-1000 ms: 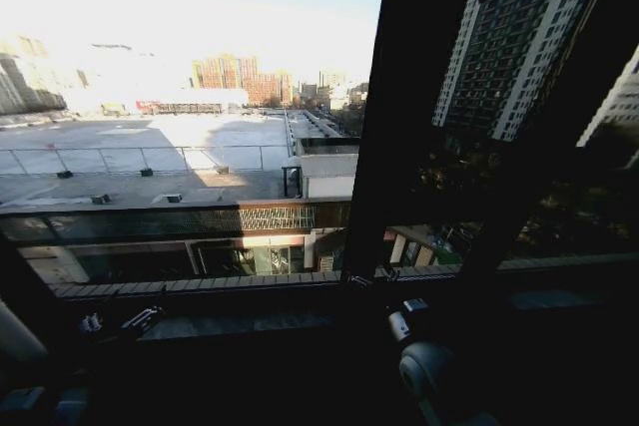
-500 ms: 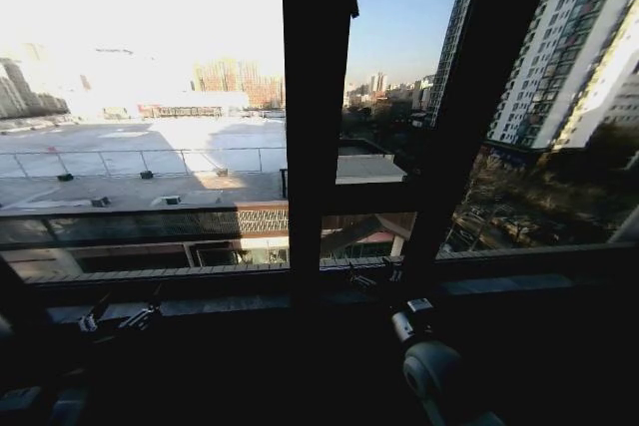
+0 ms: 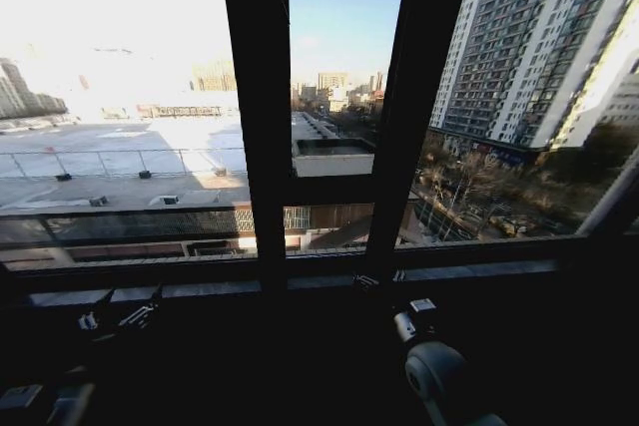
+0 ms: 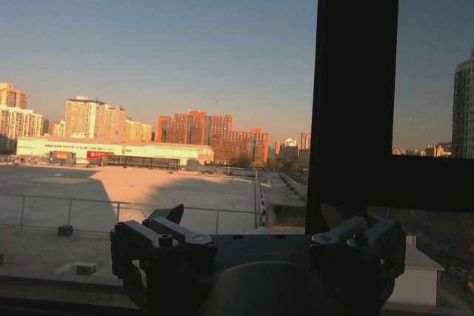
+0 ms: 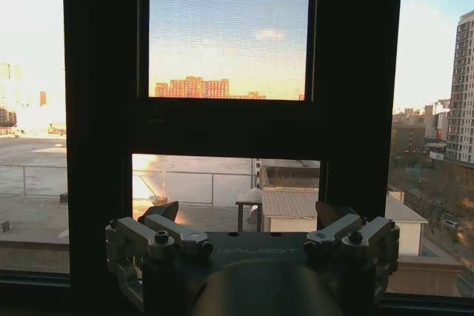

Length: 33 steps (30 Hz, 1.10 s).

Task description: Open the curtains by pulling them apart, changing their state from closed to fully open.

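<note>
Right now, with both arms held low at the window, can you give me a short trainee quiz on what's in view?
1. True or false: the left end effector is shut on a piece of fabric.
2. What stands straight ahead of the right end effector? A) a dark window frame B) a bookshelf C) a closed door
3. Fill in: in the head view, the tall apartment block stands on the robot's ____ side.

Key: 1 false, it is open and holds nothing; 2 A; 3 right.
</note>
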Motion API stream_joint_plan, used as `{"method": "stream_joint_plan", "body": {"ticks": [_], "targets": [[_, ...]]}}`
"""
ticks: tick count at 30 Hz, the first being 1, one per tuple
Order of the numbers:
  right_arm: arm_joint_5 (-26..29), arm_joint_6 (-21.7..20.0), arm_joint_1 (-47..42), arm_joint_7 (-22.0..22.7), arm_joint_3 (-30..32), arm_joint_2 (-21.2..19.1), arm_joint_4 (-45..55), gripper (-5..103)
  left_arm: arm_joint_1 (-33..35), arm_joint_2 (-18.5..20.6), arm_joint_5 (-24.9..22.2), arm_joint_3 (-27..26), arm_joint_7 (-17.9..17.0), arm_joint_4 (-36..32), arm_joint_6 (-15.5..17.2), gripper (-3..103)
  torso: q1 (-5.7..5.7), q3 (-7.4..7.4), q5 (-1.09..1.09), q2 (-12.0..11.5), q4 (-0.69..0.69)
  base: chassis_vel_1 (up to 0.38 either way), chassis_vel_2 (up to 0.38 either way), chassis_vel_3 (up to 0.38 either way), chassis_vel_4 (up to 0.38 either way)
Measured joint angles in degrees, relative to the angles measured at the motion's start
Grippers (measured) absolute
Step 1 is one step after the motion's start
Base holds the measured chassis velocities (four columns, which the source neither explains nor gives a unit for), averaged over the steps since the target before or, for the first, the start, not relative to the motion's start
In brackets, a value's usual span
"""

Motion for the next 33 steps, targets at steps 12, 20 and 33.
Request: {"method": "stream_joint_plan", "body": {"ticks": [12,20,33], "targets": [[0.26,0.07,0.14,0.44,0.38,-0.19,-0.33,100,-0.89,0.03,-0.02,0.29,0.0,-0.37,1.07,100,-0.01,0.0,0.07,0.0,-0.01,-0.036,-0.379,0.04,0.39],[0.39,0.11,0.2,0.45,0.44,-0.32,-0.37,100,-0.82,-0.07,0.01,0.25,-0.01,-0.48,1.13,100,-0.01,0.0,0.05,0.0,0.0,-0.031,-0.379,0.035,0.383],[0.41,0.13,0.13,0.46,0.48,-0.47,-0.28,100,-0.73,-0.27,0.13,0.44,0.01,-0.68,1.13,100,0.0,0.0,0.03,0.0,-0.01,-0.022,-0.384,0.012,0.385]]}}
